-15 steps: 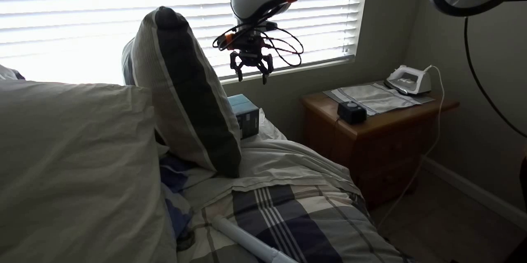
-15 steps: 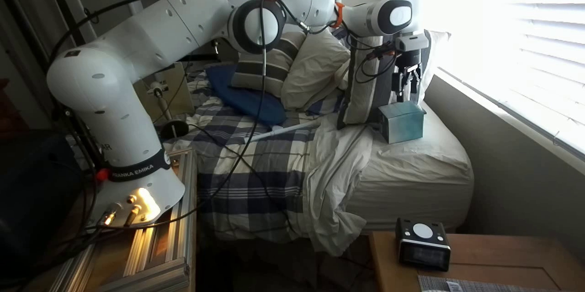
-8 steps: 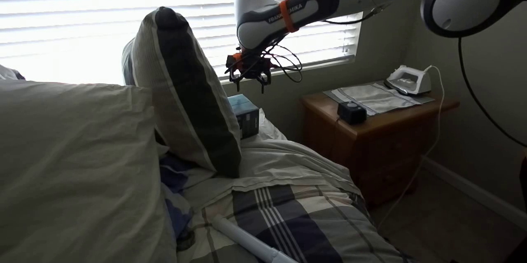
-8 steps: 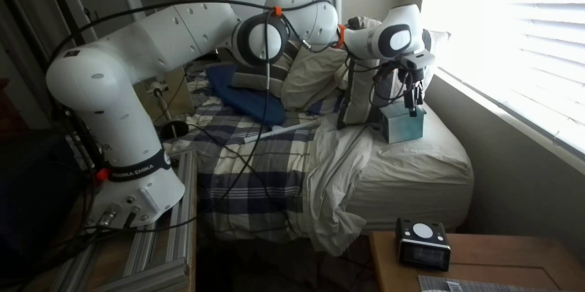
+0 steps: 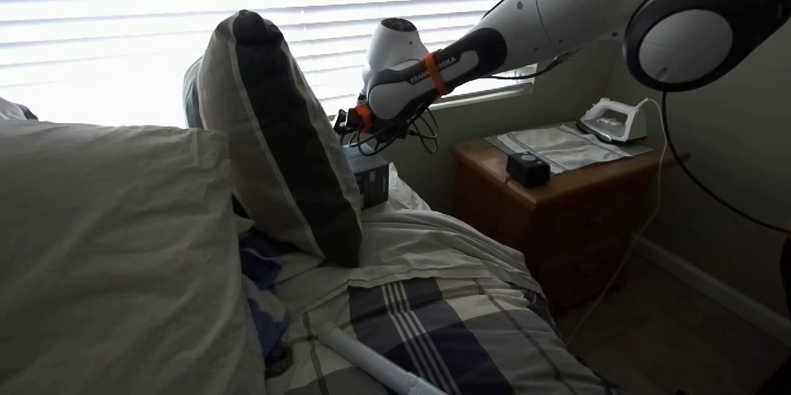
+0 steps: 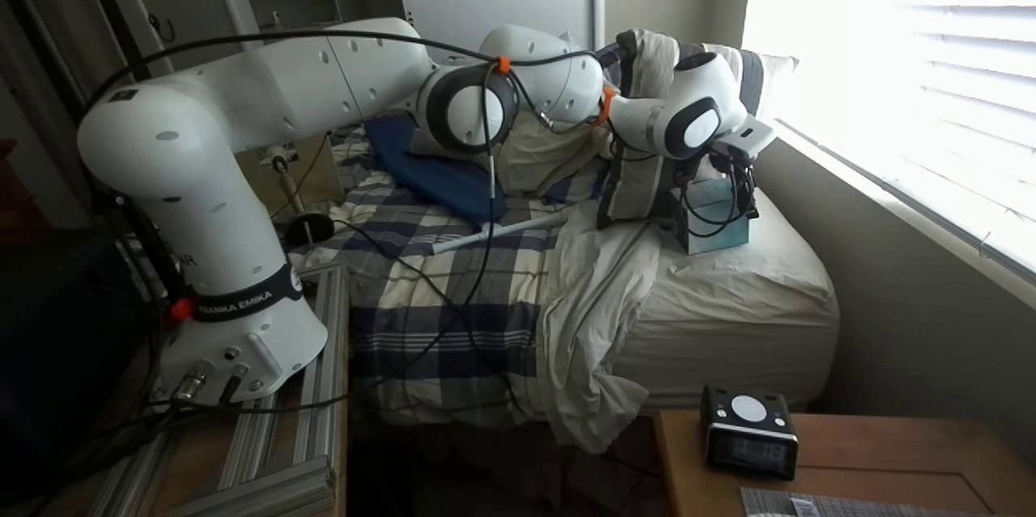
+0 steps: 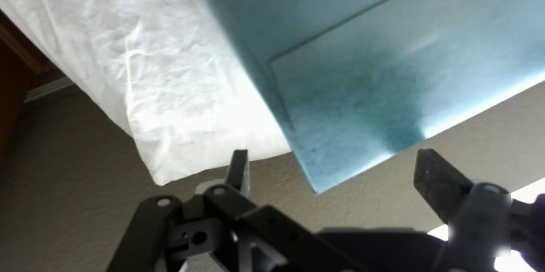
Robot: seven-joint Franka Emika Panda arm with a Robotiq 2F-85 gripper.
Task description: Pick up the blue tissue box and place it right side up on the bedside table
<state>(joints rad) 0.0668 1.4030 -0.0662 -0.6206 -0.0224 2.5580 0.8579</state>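
The blue tissue box (image 5: 373, 183) sits on the bed corner beside the striped pillow, which hides part of it. It also shows in another exterior view (image 6: 719, 239), partly behind cables, and large in the wrist view (image 7: 362, 80). My gripper (image 7: 334, 153) is open and tilted, with nothing between its fingers. In the wrist view one box corner points between the fingertips, with no visible contact. In both exterior views the arm and cables mostly hide the fingers. The bedside table (image 5: 494, 163) is reddish-brown wood, apart from the bed; its top also shows in an exterior view (image 6: 882, 448).
The striped pillow (image 5: 278, 135) stands against the box. The wall and window sill (image 6: 874, 185) run close beside the gripper. On the table are a black clock (image 5: 528, 169), a cloth (image 5: 568, 148) and a white iron (image 5: 618, 120). A white tube (image 6: 498, 234) lies on the bed.
The arm has come down and the gripper has tilted, from above the box to low beside its top. The box and the pillow have not moved.
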